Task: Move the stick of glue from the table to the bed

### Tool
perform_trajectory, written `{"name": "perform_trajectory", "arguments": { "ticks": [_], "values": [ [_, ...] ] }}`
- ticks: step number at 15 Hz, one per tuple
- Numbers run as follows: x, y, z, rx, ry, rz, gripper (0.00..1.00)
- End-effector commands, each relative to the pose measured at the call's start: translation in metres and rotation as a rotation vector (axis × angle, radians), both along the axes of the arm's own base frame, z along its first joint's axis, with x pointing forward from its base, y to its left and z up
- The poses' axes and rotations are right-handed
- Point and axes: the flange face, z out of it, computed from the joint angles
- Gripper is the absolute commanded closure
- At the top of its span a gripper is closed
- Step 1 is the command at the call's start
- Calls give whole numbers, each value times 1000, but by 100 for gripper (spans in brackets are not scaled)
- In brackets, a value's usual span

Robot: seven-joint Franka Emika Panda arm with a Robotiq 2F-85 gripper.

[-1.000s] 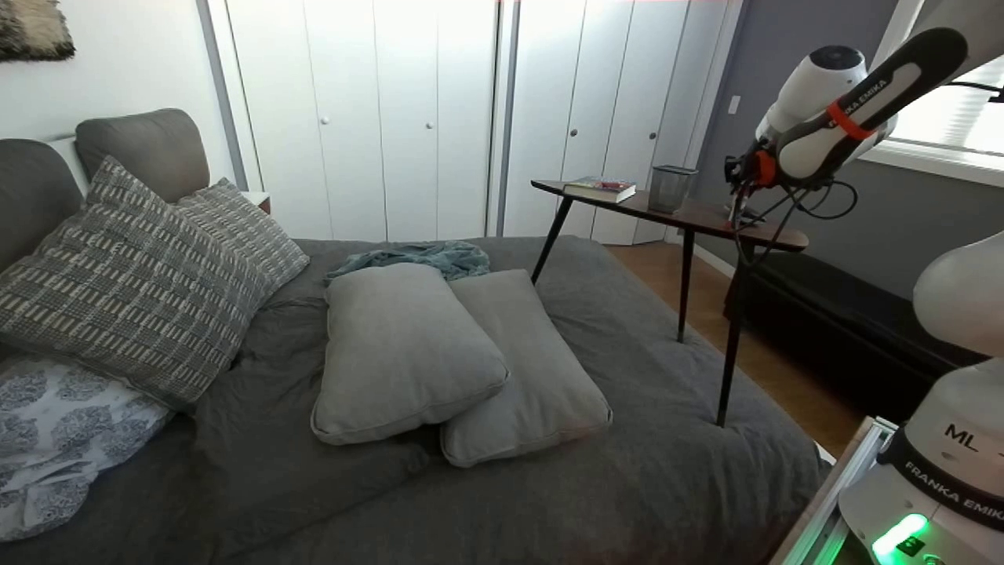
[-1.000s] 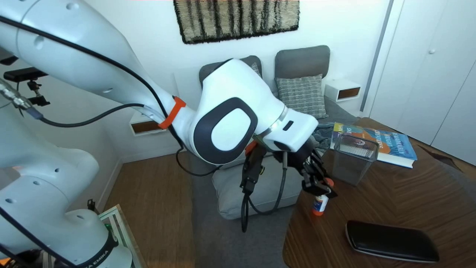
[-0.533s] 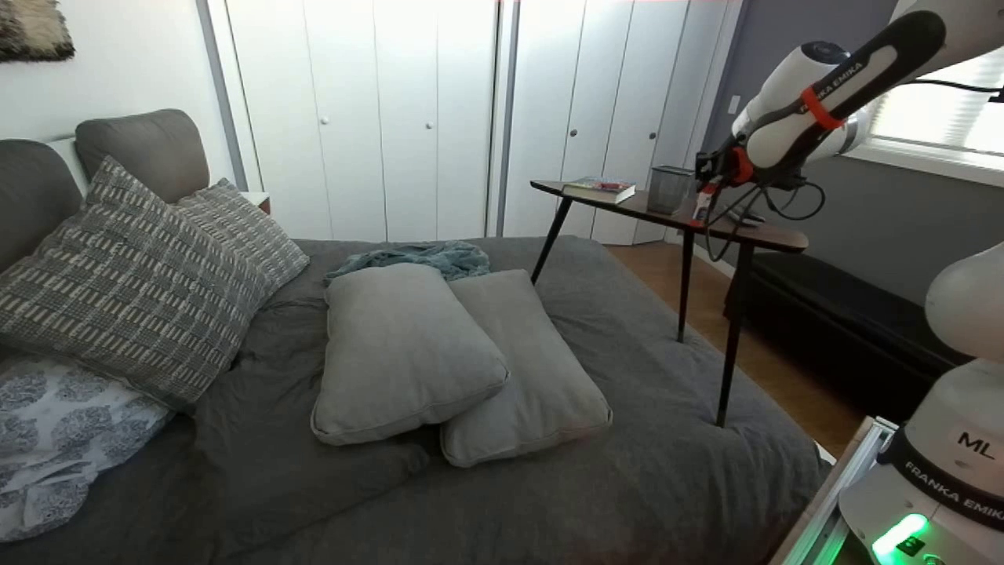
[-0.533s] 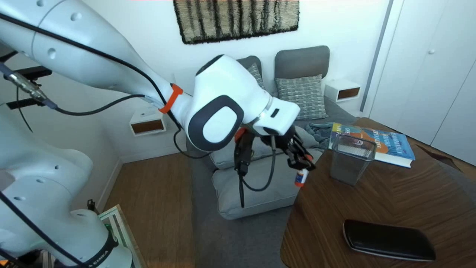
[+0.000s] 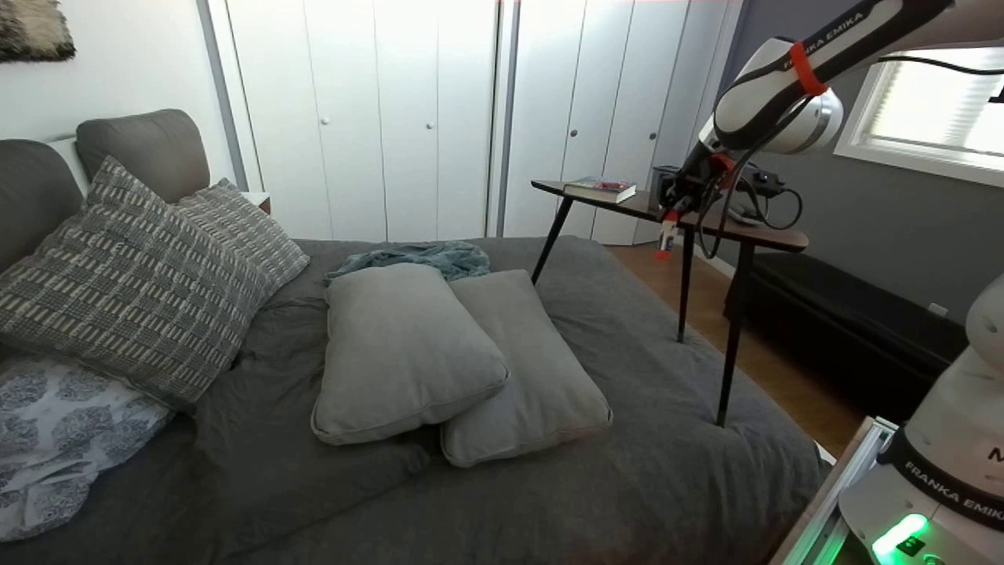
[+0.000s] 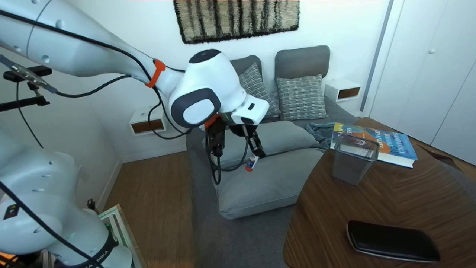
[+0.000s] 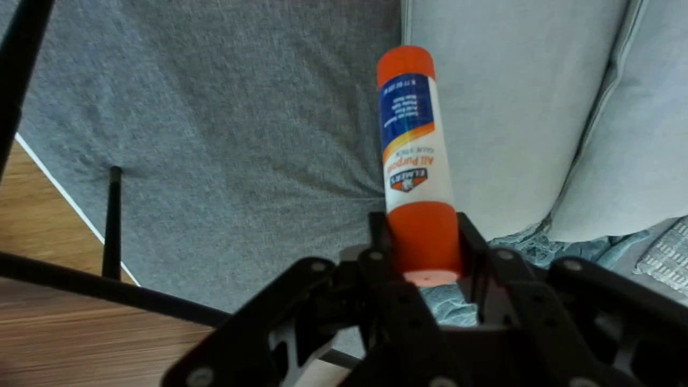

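Robot's claw (image 7: 424, 236) pinches the stick of glue (image 7: 413, 145) by one orange end, its labelled length jutting out ahead, in midair beside the tabletop (image 6: 386, 199), higher than the bed (image 5: 643, 486).

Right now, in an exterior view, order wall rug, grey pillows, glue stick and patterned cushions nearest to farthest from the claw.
1. Glue stick, in the claw.
2. Grey pillows, on the bed.
3. Patterned cushions, by the headboard.
4. Wall rug, behind and above.
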Motion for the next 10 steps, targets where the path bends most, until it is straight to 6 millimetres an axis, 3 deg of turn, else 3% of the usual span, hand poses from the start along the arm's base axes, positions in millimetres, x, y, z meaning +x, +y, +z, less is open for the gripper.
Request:
{"name": "perform_trajectory", "arguments": {
  "ticks": [1,2,3,4,6,10],
  "values": [
    [-2,-5,-1,1,6,0,69],
    [-3,-7,-1,0,8,1,69],
    [-3,-7,-1,0,10,1,92],
    [-1,-4,-2,-11,-3,7,92],
    [15,1,-33,-18,-18,-6,92],
    [47,7,-111,-39,-28,-3,92]
  ]
}}
